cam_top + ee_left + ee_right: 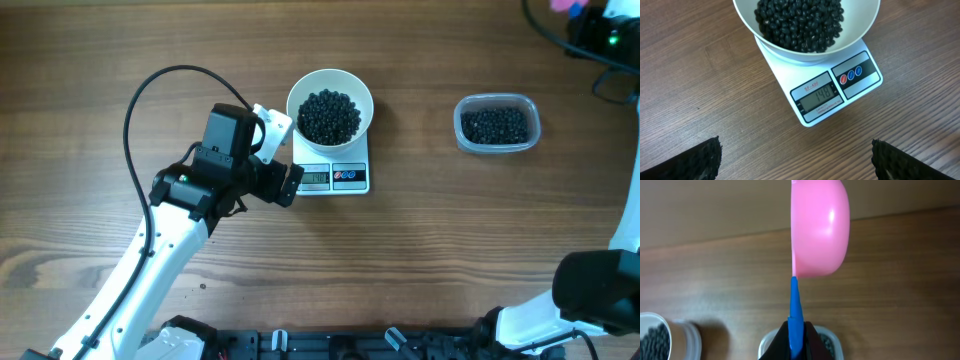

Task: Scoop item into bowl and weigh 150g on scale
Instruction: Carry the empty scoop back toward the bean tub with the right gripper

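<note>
On the near side of the wooden table, the left arm reaches in from the near left. The left gripper hangs just left of the scale with its jaws spread wide and nothing between them. In the left wrist view its two dark ribbed fingers sit at the bottom corners, apart from the scale. The scale is flat and white, and its near edge carries a grey display reading 148 and small round coloured buttons. The round white bowl rests on the far part of the scale's top. It holds a heap of glossy black beads that fills it partway. Well to the right, level with the bowl, a clear plastic tub sits on the table with more of the same beads in it. The right gripper is clamped tight on the blue handle of a pink scoop. The scoop is turned on edge above the table, with its rounded back bulging to the right in the wrist view. Whether it holds any beads cannot be told.
</note>
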`<act>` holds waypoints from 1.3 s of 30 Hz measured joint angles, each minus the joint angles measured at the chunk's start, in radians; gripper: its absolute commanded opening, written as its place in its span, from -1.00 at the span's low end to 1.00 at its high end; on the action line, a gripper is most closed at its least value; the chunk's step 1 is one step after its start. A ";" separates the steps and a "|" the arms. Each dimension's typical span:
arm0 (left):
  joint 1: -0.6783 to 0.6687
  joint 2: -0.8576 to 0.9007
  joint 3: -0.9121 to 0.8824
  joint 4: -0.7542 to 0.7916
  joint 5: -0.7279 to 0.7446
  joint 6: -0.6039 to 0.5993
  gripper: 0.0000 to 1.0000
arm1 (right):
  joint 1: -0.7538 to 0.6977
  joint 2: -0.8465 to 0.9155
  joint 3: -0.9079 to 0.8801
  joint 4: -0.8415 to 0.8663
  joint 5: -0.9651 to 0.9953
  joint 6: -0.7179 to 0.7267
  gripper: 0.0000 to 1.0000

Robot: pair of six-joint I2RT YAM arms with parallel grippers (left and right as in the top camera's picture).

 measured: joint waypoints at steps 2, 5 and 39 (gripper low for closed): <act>0.000 0.000 0.000 0.000 0.000 0.000 1.00 | -0.011 0.001 0.000 0.008 0.015 0.035 -0.91; 0.000 0.000 0.000 0.001 0.000 0.000 1.00 | -0.013 0.008 0.000 0.010 0.022 0.073 -0.91; 0.000 0.000 0.000 0.000 0.000 0.000 1.00 | 0.050 0.021 -0.003 -0.483 0.049 -0.108 -0.91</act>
